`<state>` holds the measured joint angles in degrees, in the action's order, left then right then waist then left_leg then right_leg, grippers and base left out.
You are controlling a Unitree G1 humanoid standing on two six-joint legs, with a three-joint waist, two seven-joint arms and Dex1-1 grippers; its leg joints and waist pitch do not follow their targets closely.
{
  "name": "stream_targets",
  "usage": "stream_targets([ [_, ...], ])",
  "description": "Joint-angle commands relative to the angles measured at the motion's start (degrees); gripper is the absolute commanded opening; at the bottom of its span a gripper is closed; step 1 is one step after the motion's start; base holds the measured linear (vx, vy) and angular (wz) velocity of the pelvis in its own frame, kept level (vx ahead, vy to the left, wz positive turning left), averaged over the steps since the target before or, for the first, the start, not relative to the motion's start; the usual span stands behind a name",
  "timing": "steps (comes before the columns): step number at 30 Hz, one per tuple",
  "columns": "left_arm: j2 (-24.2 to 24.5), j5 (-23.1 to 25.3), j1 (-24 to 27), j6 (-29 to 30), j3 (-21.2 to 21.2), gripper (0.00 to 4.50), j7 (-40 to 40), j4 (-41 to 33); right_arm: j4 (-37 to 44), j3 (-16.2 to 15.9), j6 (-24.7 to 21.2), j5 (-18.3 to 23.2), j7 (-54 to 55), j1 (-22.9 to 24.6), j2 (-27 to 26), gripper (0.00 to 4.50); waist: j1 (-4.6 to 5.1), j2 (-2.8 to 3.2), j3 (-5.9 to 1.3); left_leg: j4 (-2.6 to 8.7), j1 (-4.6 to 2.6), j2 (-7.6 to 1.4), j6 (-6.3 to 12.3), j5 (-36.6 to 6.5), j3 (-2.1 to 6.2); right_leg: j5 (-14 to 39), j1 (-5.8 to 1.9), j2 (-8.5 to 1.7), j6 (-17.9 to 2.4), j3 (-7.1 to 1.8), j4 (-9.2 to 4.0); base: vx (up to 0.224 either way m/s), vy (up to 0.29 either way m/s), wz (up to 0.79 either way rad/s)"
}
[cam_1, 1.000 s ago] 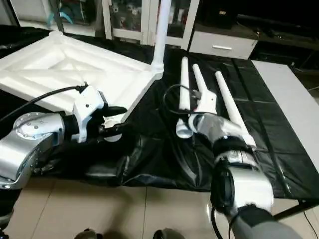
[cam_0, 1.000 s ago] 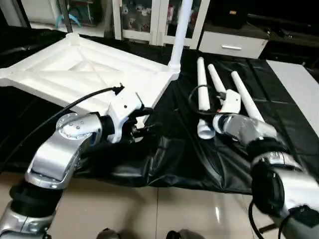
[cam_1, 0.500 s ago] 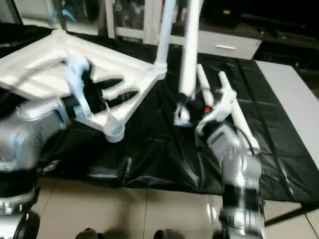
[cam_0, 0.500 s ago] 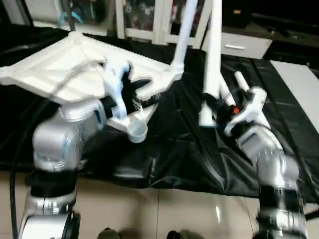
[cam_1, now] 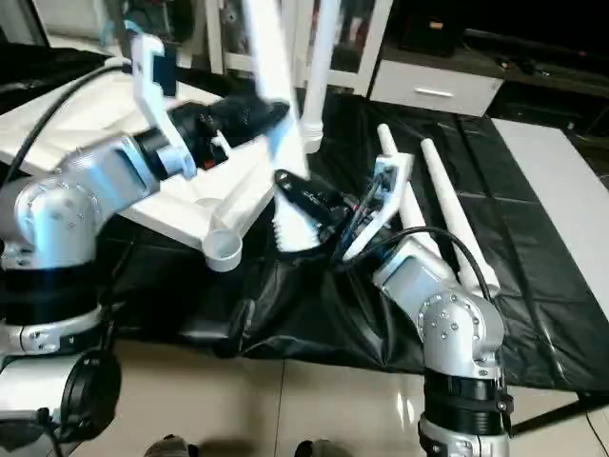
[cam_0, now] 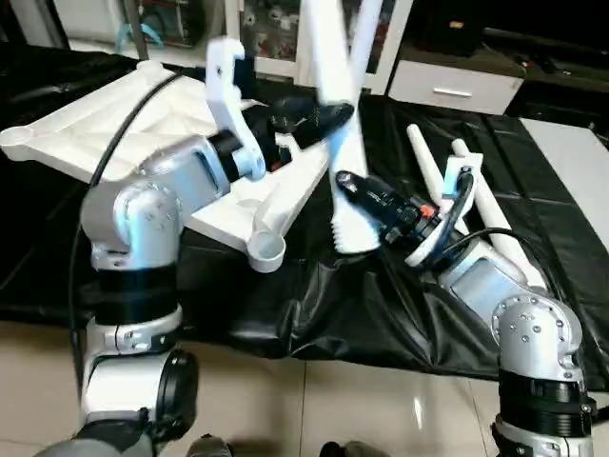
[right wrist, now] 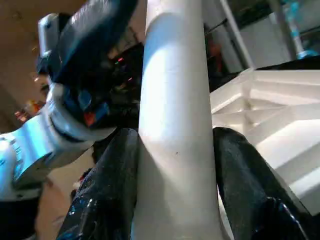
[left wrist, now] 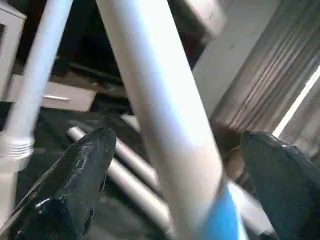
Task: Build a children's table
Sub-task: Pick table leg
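White leg (cam_0: 333, 143) clamped in my right tool (cam_0: 354, 185); left tool (left wrist: 170, 170) wide open, straddling it. Steady before aiming at corner socket (cam_0: 267, 250), frame centre.

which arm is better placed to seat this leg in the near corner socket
Right, probably. The right gripper is clamped on the raised leg near its lower end, just beside the empty socket. The left gripper stands open around the leg, not gripping.
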<state>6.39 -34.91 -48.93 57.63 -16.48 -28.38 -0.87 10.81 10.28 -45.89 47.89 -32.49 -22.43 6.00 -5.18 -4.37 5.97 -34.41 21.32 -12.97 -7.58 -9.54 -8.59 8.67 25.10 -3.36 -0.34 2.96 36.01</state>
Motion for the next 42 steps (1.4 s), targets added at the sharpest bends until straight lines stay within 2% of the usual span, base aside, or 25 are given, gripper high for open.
stream_targets([
  [1,-0.52,-2.75,-1.33,1.94,-1.45,4.50,1.08,0.09,2.05,0.29,-1.29,2.35,-0.75,0.14,0.92,1.86,-0.27,0.41,-5.20,3.64,0.13,1.09,0.35,-9.46,-1.08,14.77,-4.04,-2.64,-7.81,-1.67,-4.42,0.000,0.000,0.00],
  [4,-1.03,-4.53,-2.15,3.00,-3.40,4.50,2.57,0.71,2.42,-0.19,-0.80,1.71,-0.87,0.16,1.58,1.86,-0.34,0.48,-5.21,3.66,0.13,1.05,0.15,-9.07,-1.12,13.92,-4.09,-2.69,-7.99,-1.67,-4.45,0.000,0.000,0.00],
  [9,-0.61,-4.97,-2.64,3.85,-3.76,4.50,3.61,1.00,2.96,-1.17,-1.00,1.67,-0.95,0.40,2.20,1.86,-0.41,0.57,-5.08,3.80,0.08,1.03,-0.15,-9.99,-1.06,16.40,-4.06,-2.76,-6.69,-1.64,-4.78,0.000,0.000,0.00],
  [12,-0.71,-6.16,-2.73,4.47,-3.77,4.50,3.99,0.49,3.94,-3.37,1.69,-2.48,-0.79,1.13,3.27,1.86,-0.57,0.46,-5.07,3.79,0.25,1.02,-0.56,-9.51,-1.06,16.46,-4.10,-2.83,-6.13,-1.70,-4.78,0.000,0.000,0.00],
  [15,-0.58,-7.12,-2.69,5.13,-3.68,4.50,4.22,0.14,4.17,-6.25,6.57,-8.68,-0.85,1.40,5.23,1.86,-0.65,0.39,-5.08,3.76,0.24,1.06,-0.91,-9.31,-1.11,16.63,-4.06,-2.79,-5.97,-1.73,-4.78,0.000,0.000,0.00],
  [16,-0.39,-7.14,-2.60,5.29,-3.44,4.22,4.20,0.03,4.14,-6.40,7.42,-9.29,-0.79,1.33,5.39,1.86,-0.68,0.67,-5.07,3.75,0.22,1.08,-0.90,-9.75,-1.10,17.16,-4.00,-2.78,-5.72,-1.73,-4.81,0.000,0.000,0.00],
  [18,-0.25,-6.93,-2.54,5.23,-3.20,4.15,4.25,0.03,4.21,-6.46,7.93,-9.51,-0.72,1.22,5.34,1.86,-0.72,0.46,-5.12,3.72,0.20,1.12,-0.55,-10.01,-1.12,17.47,-4.05,-2.78,-5.52,-1.70,-4.88,0.000,0.000,0.00],
  [19,-0.22,-6.75,-2.60,5.08,-3.07,3.96,4.44,0.26,4.58,-7.16,9.15,-10.58,-0.67,1.14,5.61,1.86,-0.74,0.75,-5.14,3.73,0.17,1.08,-0.52,-10.09,-1.08,17.25,-3.98,-2.76,-5.61,-1.70,-4.87,0.000,0.000,0.00],
  [24,-0.27,-6.65,-3.41,4.05,-3.74,3.65,6.47,1.83,4.72,-9.08,11.51,-13.25,-0.87,1.73,6.28,1.86,-0.69,0.70,-5.23,3.71,0.16,1.03,-0.48,-10.15,-1.05,15.38,-4.11,-2.67,-6.37,-1.67,-4.67,0.000,0.000,0.00],
  [25,-0.27,-6.65,-3.41,4.05,-3.74,3.39,6.47,1.83,4.72,-9.08,11.51,-13.25,-0.87,1.73,6.28,1.86,-0.73,0.73,-5.26,3.68,0.08,1.04,-0.42,-10.08,-1.04,15.08,-4.07,-2.64,-6.49,-1.67,-4.61,0.000,0.000,0.00],
  [28,-0.18,-5.93,-3.67,3.31,-4.29,3.19,8.00,3.55,4.66,-10.66,13.58,-15.40,-1.30,1.94,6.43,1.86,-0.75,0.67,-5.20,3.70,0.14,1.09,-0.33,-10.35,-1.03,15.26,-4.15,-2.66,-6.56,-1.63,-4.70,0.000,0.000,0.00],
  [30,-0.10,-5.63,-3.50,3.11,-4.13,3.06,8.15,3.77,4.34,-11.30,14.63,-16.47,-1.23,1.84,6.58,1.86,-0.80,0.95,-5.39,3.65,0.09,1.06,-0.42,-10.43,-0.97,15.52,-4.24,-2.70,-6.65,-1.65,-4.62,0.000,0.000,0.00],
  [31,0.04,-5.51,-3.37,3.04,-3.86,2.89,8.00,3.72,4.13,-11.52,15.05,-16.90,-1.11,1.76,6.72,1.86,-0.81,0.85,-5.42,3.64,0.08,1.00,-0.47,-10.21,-0.98,15.08,-4.20,-2.75,-6.75,-1.67,-4.61,0.000,0.000,0.00],
  [34,0.68,-4.97,-2.91,2.69,-2.63,2.83,7.90,3.60,3.42,-11.89,16.26,-18.15,-0.90,1.50,6.93,1.86,-0.80,0.83,-5.57,3.60,0.08,0.97,-0.36,-9.62,-0.99,12.87,-4.33,-2.71,-7.60,-1.68,-4.30,0.000,0.000,0.00],
  [37,0.78,-5.00,-2.80,2.48,-2.31,2.47,8.22,3.67,2.99,-12.02,16.80,-18.56,-0.81,1.32,7.04,1.86,-0.85,0.85,-5.60,3.56,0.09,0.97,-0.28,-9.27,-1.01,12.21,-4.38,-2.71,-7.92,-1.71,-4.18,0.000,0.000,0.00],
  [39,0.57,-5.04,-2.77,2.25,-2.48,2.47,9.21,3.73,2.65,-12.15,17.30,-18.99,-0.75,1.16,7.09,1.86,-0.86,0.78,-5.59,3.54,0.06,0.95,-0.25,-9.34,-1.03,12.21,-4.37,-2.72,-8.00,-1.73,-4.19,0.000,0.000,0.00],
  [42,0.68,-5.24,-2.70,2.33,-2.31,2.13,9.08,3.69,2.38,-12.23,17.72,-19.48,-0.68,1.00,7.08,1.86,-0.91,0.79,-5.57,3.52,0.02,0.98,-0.26,-9.74,-1.06,12.89,-4.38,-2.70,-7.97,-1.72,-4.22,0.000,0.000,0.00],
])
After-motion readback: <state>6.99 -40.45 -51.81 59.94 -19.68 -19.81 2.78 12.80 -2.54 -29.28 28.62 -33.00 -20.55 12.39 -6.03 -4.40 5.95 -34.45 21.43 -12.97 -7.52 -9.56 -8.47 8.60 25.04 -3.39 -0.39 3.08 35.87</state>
